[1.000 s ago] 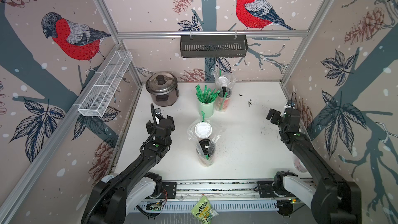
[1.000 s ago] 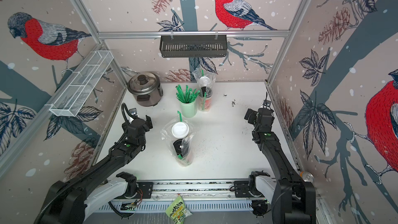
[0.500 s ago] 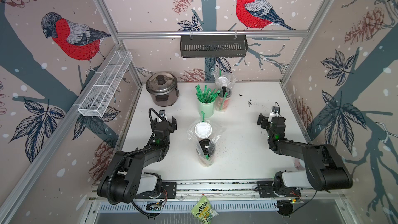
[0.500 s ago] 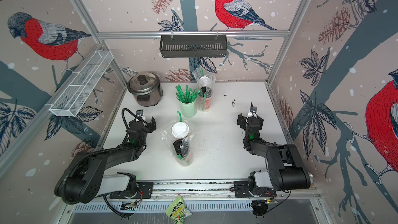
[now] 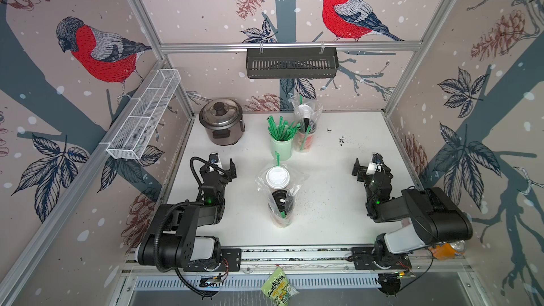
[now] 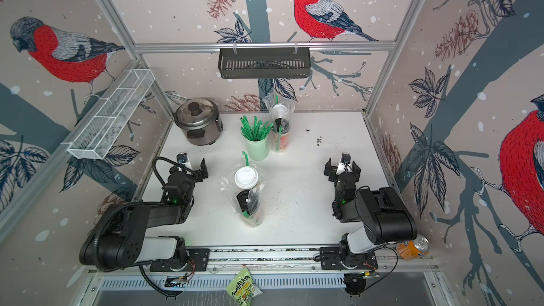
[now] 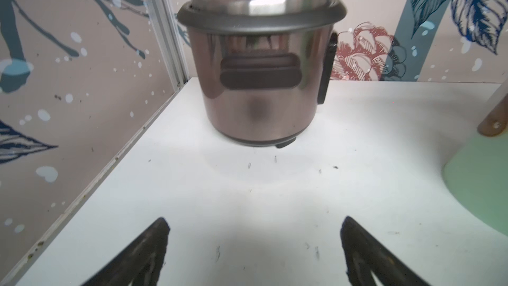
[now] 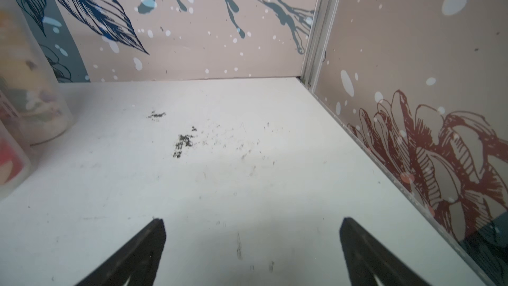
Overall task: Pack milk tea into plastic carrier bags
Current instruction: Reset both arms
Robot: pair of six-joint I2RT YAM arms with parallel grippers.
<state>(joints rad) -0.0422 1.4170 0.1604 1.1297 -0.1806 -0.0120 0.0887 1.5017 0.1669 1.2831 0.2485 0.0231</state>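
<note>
Top views: bagged milk tea (image 5: 277,176) between spread left gripper (image 5: 222,163) and spread right gripper (image 5: 371,167), apart from both.

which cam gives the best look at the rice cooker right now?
Left wrist: the rice cooker fills much of the frame, side-on and close, though slightly blurred. Both top views show it smaller, from above, near the table's back left corner. The right wrist view does not show it.

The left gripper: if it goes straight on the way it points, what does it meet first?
Probably the rice cooker: in the left wrist view it stands straight ahead of the open left gripper, only bare table between them. How far is unclear.
</note>
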